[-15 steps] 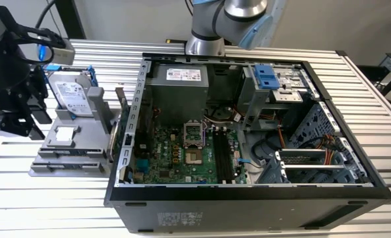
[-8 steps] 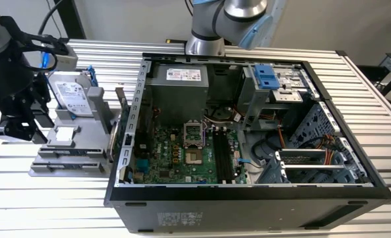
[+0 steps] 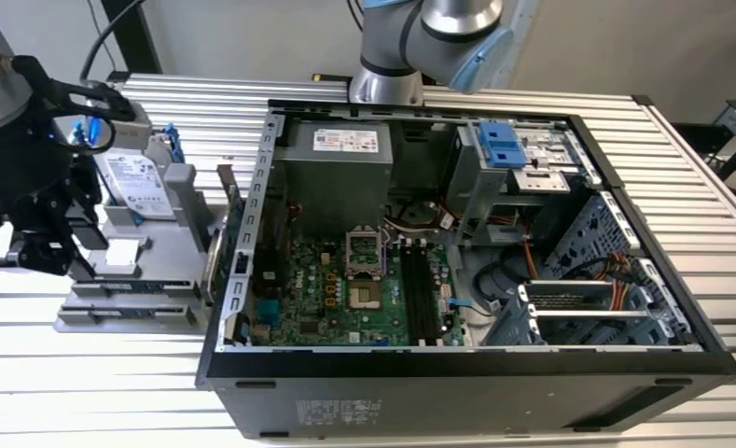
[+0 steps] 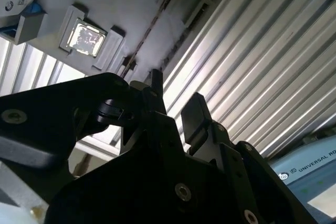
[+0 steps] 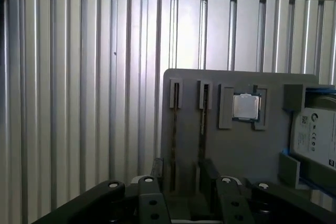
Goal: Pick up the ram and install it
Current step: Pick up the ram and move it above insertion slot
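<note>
The ram (image 5: pixel 203 129) stands on edge as a thin dark strip in a grey fixture (image 5: pixel 236 150), in the slot nearer the CPU (image 5: pixel 245 107). In the second wrist view the ram (image 4: pixel 147 35) runs as a brownish line. My gripper (image 5: pixel 181 167) hovers above the end of the slotted part, open, with nothing between its black fingers (image 5: pixel 156 169). In the second wrist view the gripper (image 4: pixel 175 98) has a clear gap. In the exterior view the gripper (image 3: pixel 44 245) hangs over the fixture (image 3: pixel 144 308), at that view's left, outside the computer case (image 3: pixel 467 369).
A hard drive (image 3: pixel 131 187) stands in the fixture beside the CPU. Inside the open case lie the green motherboard (image 3: pixel 330 289) with its black memory slots (image 3: pixel 420 294), cables and a drive cage (image 3: pixel 517 159). A second arm's base (image 3: pixel 386 56) stands behind the case. The table is ribbed aluminium.
</note>
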`<state>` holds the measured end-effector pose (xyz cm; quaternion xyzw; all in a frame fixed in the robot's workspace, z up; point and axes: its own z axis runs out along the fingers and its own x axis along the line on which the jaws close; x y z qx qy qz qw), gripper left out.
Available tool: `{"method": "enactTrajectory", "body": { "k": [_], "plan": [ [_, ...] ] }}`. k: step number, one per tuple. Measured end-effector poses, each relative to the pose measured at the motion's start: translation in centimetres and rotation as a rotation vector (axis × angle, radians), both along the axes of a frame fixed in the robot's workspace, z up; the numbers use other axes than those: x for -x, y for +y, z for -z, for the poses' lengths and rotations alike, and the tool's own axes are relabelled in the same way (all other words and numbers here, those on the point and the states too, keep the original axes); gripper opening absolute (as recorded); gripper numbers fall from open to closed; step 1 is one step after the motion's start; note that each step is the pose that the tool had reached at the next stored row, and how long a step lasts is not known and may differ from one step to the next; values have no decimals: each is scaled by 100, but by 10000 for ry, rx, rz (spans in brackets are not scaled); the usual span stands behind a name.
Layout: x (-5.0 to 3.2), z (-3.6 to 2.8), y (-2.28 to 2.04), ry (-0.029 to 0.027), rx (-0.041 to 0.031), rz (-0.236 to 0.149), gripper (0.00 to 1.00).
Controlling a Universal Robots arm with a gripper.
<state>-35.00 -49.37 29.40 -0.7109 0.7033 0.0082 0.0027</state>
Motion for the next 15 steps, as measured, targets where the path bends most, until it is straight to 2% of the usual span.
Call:
{"method": "enactTrajectory", "body": {
  "k": [15],
  "plan": [
    [-4,273,-7,0,9,122,100]
  ]
}}
